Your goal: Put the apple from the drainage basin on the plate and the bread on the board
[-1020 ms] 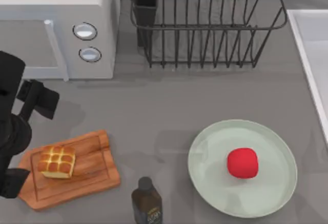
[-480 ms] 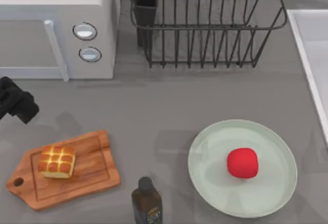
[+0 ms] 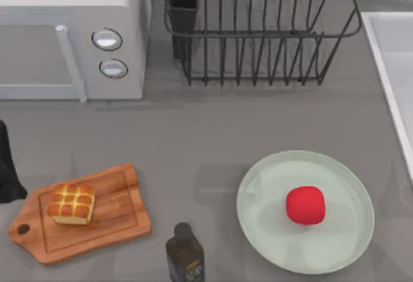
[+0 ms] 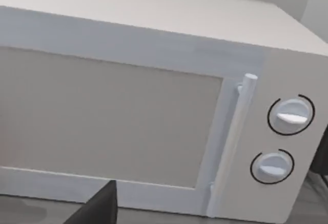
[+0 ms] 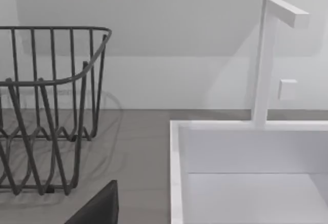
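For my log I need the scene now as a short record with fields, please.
apple: on the plate, at about its centre
plate: top view's lower right
bread: on the board
board: top view's lower left, handle toward the left edge
bottle: dark, near edge, between board and plate
left arm: at the left edge
task state: both items placed

Wood board (image 3: 97,221), glossy plate (image 3: 348,243)
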